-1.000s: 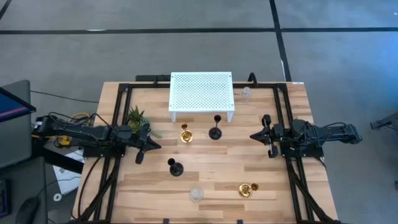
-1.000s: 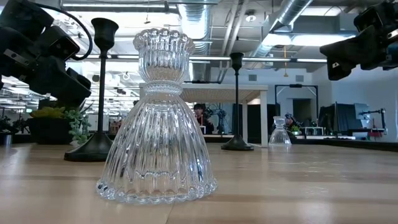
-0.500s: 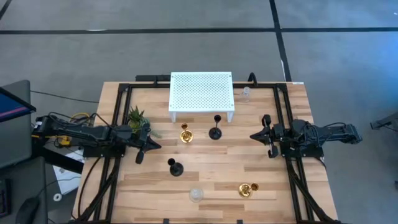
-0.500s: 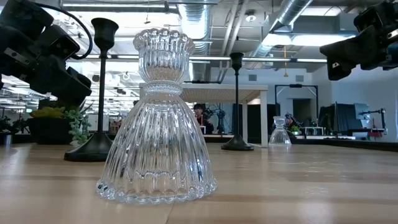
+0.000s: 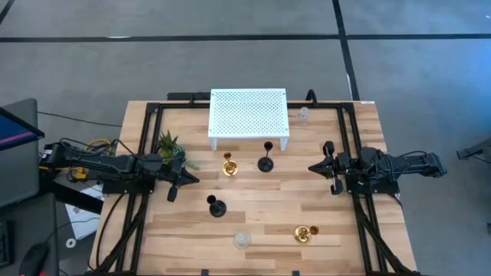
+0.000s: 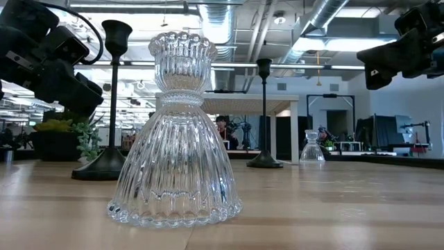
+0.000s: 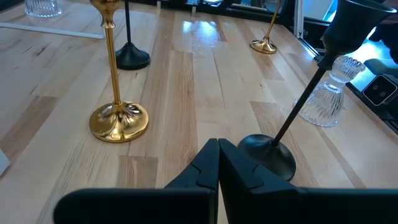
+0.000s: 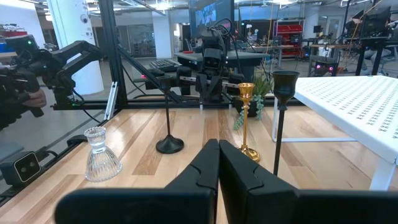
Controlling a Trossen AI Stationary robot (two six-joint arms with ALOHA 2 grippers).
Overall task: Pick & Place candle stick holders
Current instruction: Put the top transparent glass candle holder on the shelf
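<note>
nothing has shifted that we can see: both arms and all six candle holders sit where they were a second ago, so we judge the task has not started, or is paused between picks.

we place everything by the white rack at the back of the table. far to its left and nearer the front, our left gripper hangs clenched and empty, beside the green plant. ahead of the rack's left half stands a gold holder, and further forward a black holder. nearest the front edge is a clear glass holder. just in front of the rack's right leg stands the second black holder. the second gold holder lies well forward and to the right. the other glass holder sits just beside the rack's right edge. far right, our right gripper waits, clenched on nothing.
</note>
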